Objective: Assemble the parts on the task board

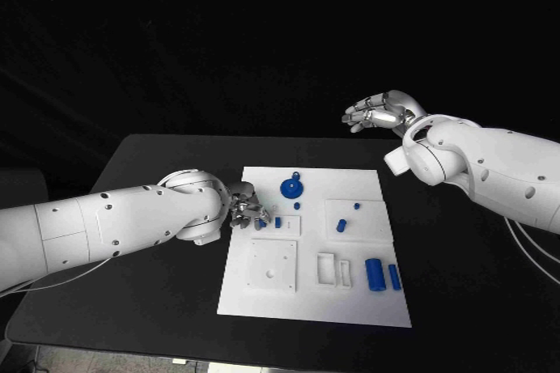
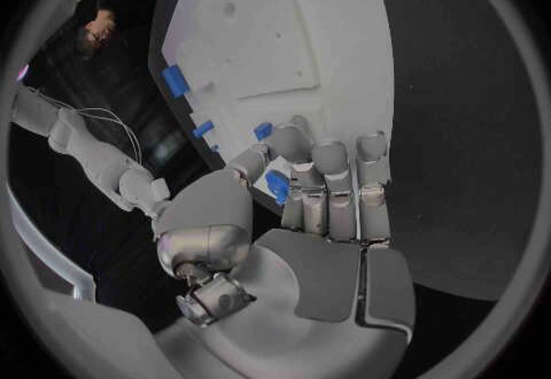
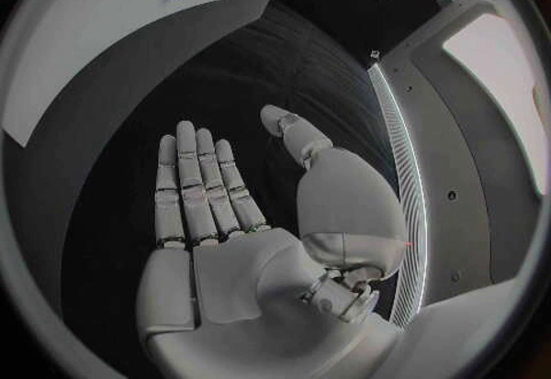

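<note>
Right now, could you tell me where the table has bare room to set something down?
Free: the black table right of the task board, and the strip behind the board. Crowded: the board's left edge, where the left hand hovers over a small blue part.

Left hand (image 1: 245, 212) sits low at the task board (image 1: 263, 308) 9 o'clock edge, fingers (image 2: 331, 163) over the small blue peg (image 1: 277, 222), blocking approach from that side. Right hand (image 1: 379, 111) is raised past the desk (image 1: 467, 308) far edge at 1 o'clock, fingers spread, well apart from the board. Blue gear (image 1: 290, 185) stands at 12, blue cylinders (image 1: 375, 274) lie at 4. Board's 6 o'clock strip and desk at 3 o'clock are bare.
</note>
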`<action>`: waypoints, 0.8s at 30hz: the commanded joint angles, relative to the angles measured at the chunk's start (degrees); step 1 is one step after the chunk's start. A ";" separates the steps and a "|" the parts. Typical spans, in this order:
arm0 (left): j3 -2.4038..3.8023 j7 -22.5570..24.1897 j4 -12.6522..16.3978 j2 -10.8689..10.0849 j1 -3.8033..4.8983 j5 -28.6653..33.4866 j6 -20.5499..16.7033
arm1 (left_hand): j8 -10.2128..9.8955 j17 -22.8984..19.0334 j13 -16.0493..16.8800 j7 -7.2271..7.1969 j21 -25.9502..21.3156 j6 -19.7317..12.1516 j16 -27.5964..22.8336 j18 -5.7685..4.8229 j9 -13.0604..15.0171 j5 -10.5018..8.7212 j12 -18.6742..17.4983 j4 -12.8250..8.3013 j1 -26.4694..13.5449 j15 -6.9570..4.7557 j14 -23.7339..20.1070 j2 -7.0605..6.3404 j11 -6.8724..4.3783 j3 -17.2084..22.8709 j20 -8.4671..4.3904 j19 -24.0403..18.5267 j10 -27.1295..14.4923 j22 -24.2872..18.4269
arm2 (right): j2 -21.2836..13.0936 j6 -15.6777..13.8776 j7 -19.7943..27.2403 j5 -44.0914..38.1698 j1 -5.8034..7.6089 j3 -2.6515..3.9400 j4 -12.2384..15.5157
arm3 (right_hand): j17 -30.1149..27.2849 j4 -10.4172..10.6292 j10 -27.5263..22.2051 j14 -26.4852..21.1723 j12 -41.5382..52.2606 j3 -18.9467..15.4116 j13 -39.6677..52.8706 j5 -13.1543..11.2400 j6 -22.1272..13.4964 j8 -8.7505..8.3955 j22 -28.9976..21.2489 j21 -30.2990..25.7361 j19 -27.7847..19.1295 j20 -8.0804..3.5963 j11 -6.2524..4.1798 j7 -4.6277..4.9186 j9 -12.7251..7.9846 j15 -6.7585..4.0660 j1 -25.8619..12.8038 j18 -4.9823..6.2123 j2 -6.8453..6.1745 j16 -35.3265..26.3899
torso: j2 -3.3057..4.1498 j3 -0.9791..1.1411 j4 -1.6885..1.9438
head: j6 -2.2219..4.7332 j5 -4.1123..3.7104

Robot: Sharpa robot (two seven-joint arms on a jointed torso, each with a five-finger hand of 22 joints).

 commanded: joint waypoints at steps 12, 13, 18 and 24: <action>-0.13 0.01 0.01 0.04 -0.23 -0.60 0.84 | 0.40 0.12 -0.02 -1.40 -0.44 2.63 0.31 0.10 -0.26 -0.80 0.58 0.96 0.80 -0.25 0.18 -0.48 -0.23 0.70 -7.03 0.52 -0.48 0.46 | -0.10 0.63 0.55 0.02 -0.04 0.03 0.03 | 0.13 0.36 -0.24 -0.38 0.42 -0.04 -0.17 0.53 -0.45 0.33 0.12 -0.25 -0.36 0.12 0.04 1.96 -0.10 0.15 0.25 0.75 -0.04 -0.31 | 0.02 -0.04 0.03 | -0.04 -0.13; -0.13 -0.01 0.02 0.02 -0.23 -0.63 0.82 | 0.42 0.13 -0.03 -1.39 -0.44 2.61 0.32 0.08 -0.27 -0.51 0.59 0.80 0.92 -0.25 0.17 -0.34 -0.22 0.72 -7.02 0.51 -0.48 0.50 | -0.10 0.64 0.55 0.02 -0.04 0.03 0.03 | 0.13 0.36 -0.24 -0.38 0.42 -0.04 -0.18 0.53 -0.45 0.33 0.12 -0.25 -0.36 0.12 0.04 1.96 -0.10 0.15 0.25 0.75 -0.04 -0.31 | 0.02 -0.04 0.03 | -0.05 -0.14; -0.13 -0.15 0.00 -0.11 -0.23 -0.97 0.60 | 0.57 0.16 -0.09 -1.36 -0.48 2.52 0.35 0.00 -0.33 1.13 0.67 -0.24 1.70 -0.22 0.13 1.25 -0.19 0.91 -6.98 0.50 -0.55 0.74 | -0.13 0.64 0.56 0.02 -0.05 0.03 0.03 | 0.13 0.36 -0.24 -0.38 0.43 -0.05 -0.19 0.56 -0.46 0.33 0.12 -0.25 -0.36 0.13 0.05 1.96 -0.11 0.15 0.25 0.76 -0.03 -0.32 | 0.00 -0.02 0.01 | -0.03 -0.15; -0.12 -0.28 -0.15 -0.29 -0.24 -1.61 0.54 | 0.65 0.17 -0.16 -1.36 -0.52 2.44 0.37 -0.02 -0.37 1.33 0.70 -1.06 2.15 -0.20 0.11 2.18 -0.20 1.02 -6.98 0.51 -0.60 0.89 | -0.13 0.66 0.57 0.02 -0.09 0.03 0.07 | 0.15 0.38 -0.24 -0.38 0.45 -0.07 -0.22 0.62 -0.46 0.34 0.14 -0.26 -0.36 0.15 0.05 1.97 -0.12 0.16 0.21 0.77 -0.03 -0.33 | 0.02 -0.08 0.00 | 0.00 -0.16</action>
